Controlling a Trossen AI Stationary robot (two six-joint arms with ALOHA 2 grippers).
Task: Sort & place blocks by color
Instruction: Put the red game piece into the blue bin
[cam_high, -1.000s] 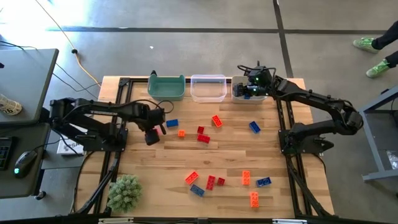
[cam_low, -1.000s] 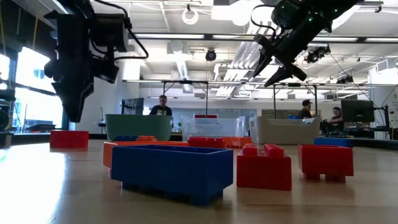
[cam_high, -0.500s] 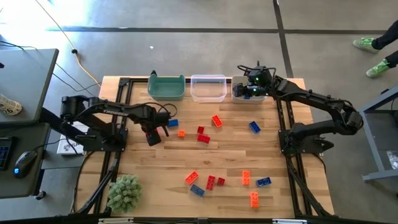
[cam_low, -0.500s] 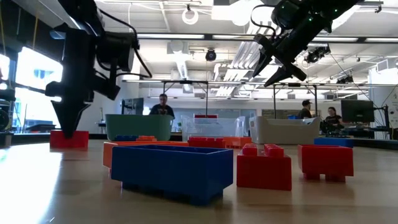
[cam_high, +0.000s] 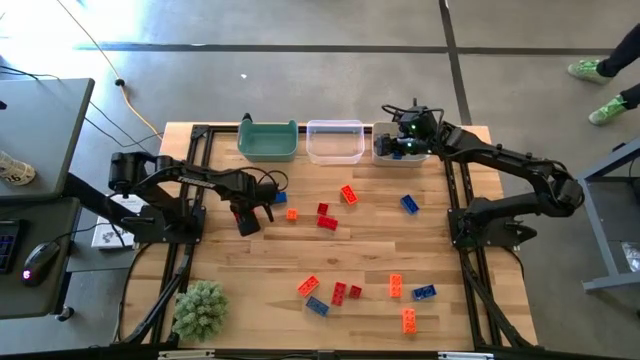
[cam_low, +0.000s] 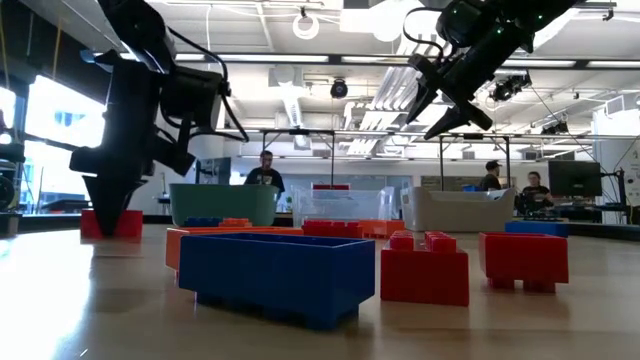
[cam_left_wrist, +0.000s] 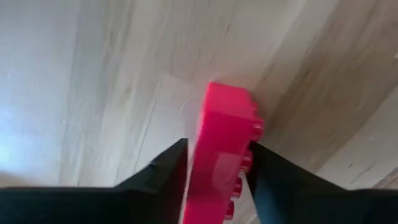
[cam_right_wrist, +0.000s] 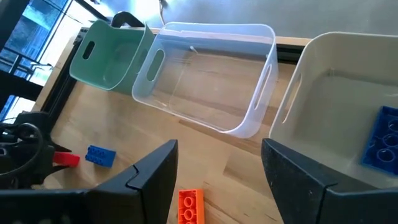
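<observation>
While our right gripper (cam_high: 398, 143) hangs with fingers spread above the grey bin (cam_high: 392, 152), our left gripper (cam_left_wrist: 216, 163) sits low on the table (cam_high: 360, 250), fingers clamped around a red block (cam_left_wrist: 224, 149).

Bare table (cam_high: 220, 260) lies near the plant ball (cam_high: 200, 309); bricks (cam_high: 340, 291) clutter the middle.

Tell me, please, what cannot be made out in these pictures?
- Left gripper grip: its fingers flank the red block, but contact is unclear in the left wrist view; the arm covers it in the high view.
- Green bin contents: low view, its wall hides them.
- Grey bin: right wrist view, cut by the edge.
</observation>
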